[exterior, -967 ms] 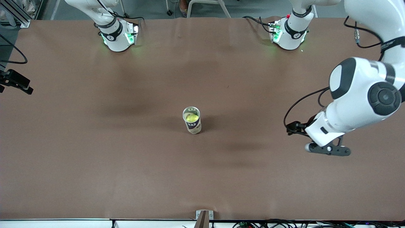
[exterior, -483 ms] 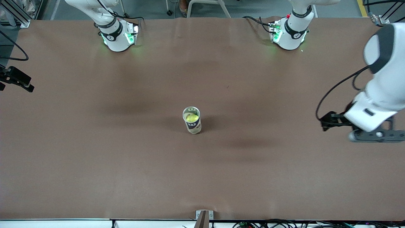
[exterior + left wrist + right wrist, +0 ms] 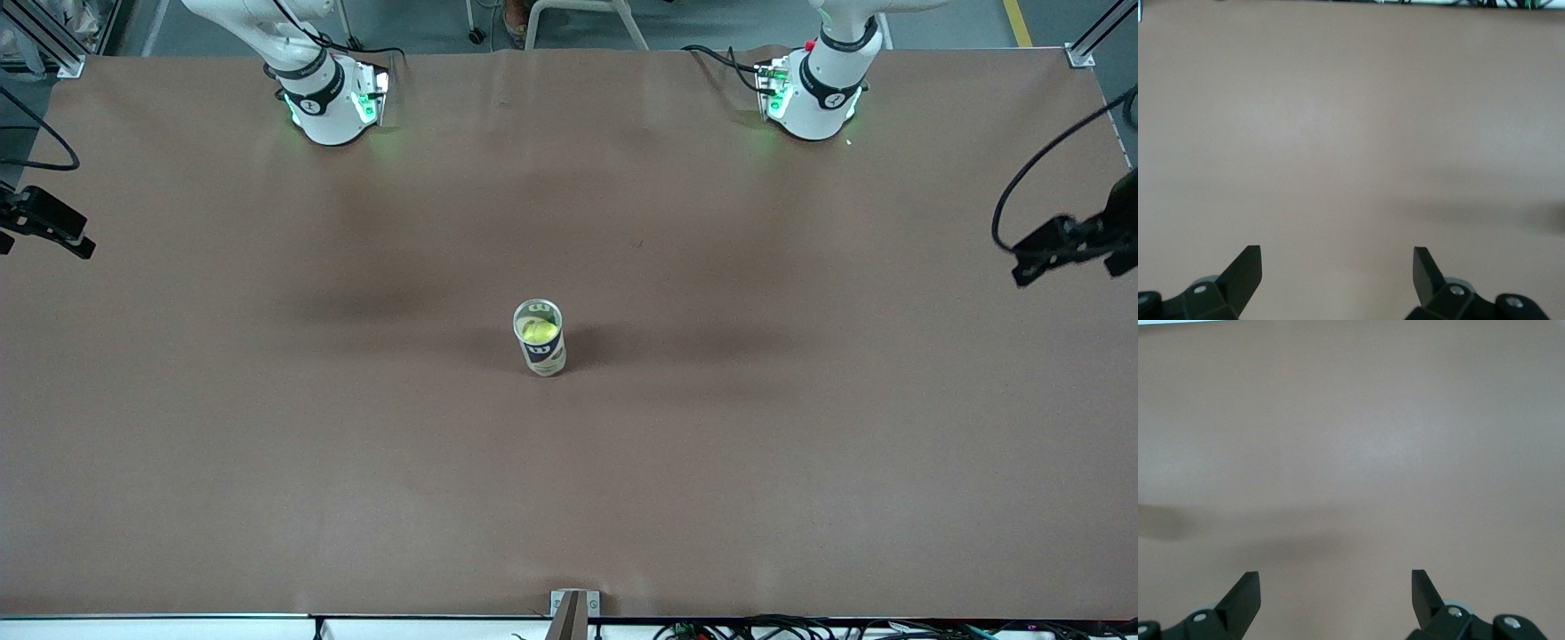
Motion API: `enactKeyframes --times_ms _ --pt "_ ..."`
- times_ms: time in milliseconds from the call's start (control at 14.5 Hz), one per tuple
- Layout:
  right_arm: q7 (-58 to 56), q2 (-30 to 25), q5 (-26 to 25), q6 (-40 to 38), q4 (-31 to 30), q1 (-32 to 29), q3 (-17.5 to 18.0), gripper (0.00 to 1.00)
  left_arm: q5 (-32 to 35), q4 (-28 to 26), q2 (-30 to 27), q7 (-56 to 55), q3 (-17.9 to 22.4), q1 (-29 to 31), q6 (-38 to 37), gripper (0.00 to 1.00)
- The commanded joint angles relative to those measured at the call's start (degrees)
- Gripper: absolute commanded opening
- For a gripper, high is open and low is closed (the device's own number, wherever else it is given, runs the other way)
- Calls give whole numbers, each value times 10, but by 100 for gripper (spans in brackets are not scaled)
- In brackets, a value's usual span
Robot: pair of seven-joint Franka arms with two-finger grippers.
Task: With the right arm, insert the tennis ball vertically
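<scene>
Since the tennis ball [image 3: 539,331] already sits in the upright can [image 3: 540,339], keep the right gripper [image 3: 1335,585] wide open over bare table [image 3: 267,427]; the left gripper [image 3: 1337,261], equally spread and empty, is moving up and away.

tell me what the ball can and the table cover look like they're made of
Can: looks like clear glossy plastic, since the yellow-green tennis ball shows through its wall above a dark printed label.
Table cover: matte brown sheet, perhaps paper or vinyl; faint creases, no glare.
</scene>
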Motion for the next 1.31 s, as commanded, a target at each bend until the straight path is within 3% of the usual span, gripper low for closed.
enactKeyframes --times_ms 0,207,483,1243 --pt "4 -10 -3 7 -12 -5 7 100 -8 -77 -61 1 -2 -9 -14 100" --pt "4 -9 -4 9 -11 -6 7 100 -30 -109 -85 2 -1 -16 -6 100" --pt "3 -9 -4 10 -11 -5 7 100 -53 -192 -134 1 -2 -27 37 100" --pt "3 -10 -4 3 -4 -5 7 100 -70 -184 -100 2 -3 -23 37 100"
